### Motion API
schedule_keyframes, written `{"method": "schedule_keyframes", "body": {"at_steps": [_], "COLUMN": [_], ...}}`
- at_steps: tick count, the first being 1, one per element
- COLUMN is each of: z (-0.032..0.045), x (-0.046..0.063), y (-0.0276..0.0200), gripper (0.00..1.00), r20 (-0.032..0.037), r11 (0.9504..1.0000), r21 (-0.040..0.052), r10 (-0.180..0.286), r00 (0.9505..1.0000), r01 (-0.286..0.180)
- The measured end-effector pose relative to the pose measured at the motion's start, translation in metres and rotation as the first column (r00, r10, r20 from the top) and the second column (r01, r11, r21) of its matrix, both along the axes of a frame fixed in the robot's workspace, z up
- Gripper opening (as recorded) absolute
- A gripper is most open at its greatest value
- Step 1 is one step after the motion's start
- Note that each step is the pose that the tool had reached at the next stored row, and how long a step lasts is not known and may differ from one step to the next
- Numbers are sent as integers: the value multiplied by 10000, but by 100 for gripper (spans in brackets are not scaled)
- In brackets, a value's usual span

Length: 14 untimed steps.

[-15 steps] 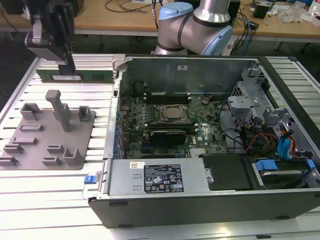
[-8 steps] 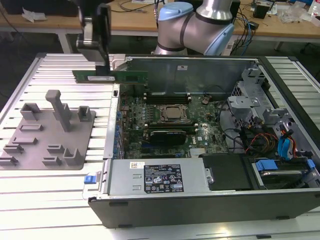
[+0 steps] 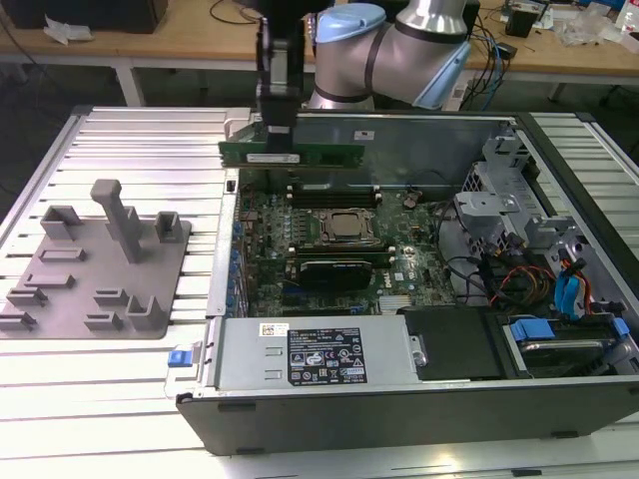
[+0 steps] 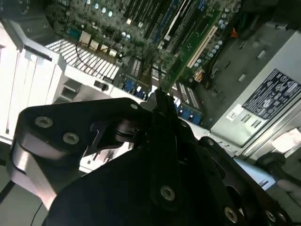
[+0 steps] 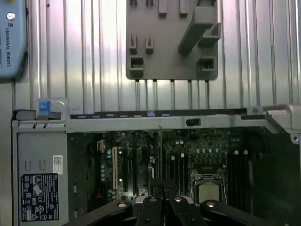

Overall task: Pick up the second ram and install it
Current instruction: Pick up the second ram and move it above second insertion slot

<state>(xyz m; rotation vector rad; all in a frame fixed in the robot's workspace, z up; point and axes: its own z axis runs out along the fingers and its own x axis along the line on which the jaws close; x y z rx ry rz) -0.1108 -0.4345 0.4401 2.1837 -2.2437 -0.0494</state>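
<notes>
- One green ram stick [image 3: 300, 154] was seen.
- One grey fixture plate [image 3: 75, 274] lay on the one table [image 3: 150, 145].
- One open computer case [image 3: 399, 414] was there, with one processor [image 3: 346, 228].
- One robot arm [image 3: 399, 40] was there.

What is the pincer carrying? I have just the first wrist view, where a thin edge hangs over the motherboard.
Observer: In the exterior view the pincer is shut on the second ram, a green stick with a white label.
Operator: Is it seated in a slot?
Observer: No. It hangs level above the open computer case, over the motherboard, not pushed in.
Operator: Where along the stick is the grip?
Observer: Roughly mid-length, with stick showing on both sides of the pincer.
</notes>
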Motion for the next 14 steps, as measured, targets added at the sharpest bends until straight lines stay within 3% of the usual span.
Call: {"method": "schedule_keyframes", "body": {"at_steps": [3, 7, 10, 14], "z": [-12, -57, -91, -191], "x": [267, 475, 504, 521], "y": [0, 18, 113, 181], "gripper": [9, 9, 9, 9], "r20": [-2, -5, -5, -11], "r11": [10000, 10000, 10000, 10000], "r21": [1, 0, 0, -1], "r10": [-1, -1, -2, -2], "r00": [10000, 10000, 10000, 10000], "r01": [1, 1, 2, 2]}}
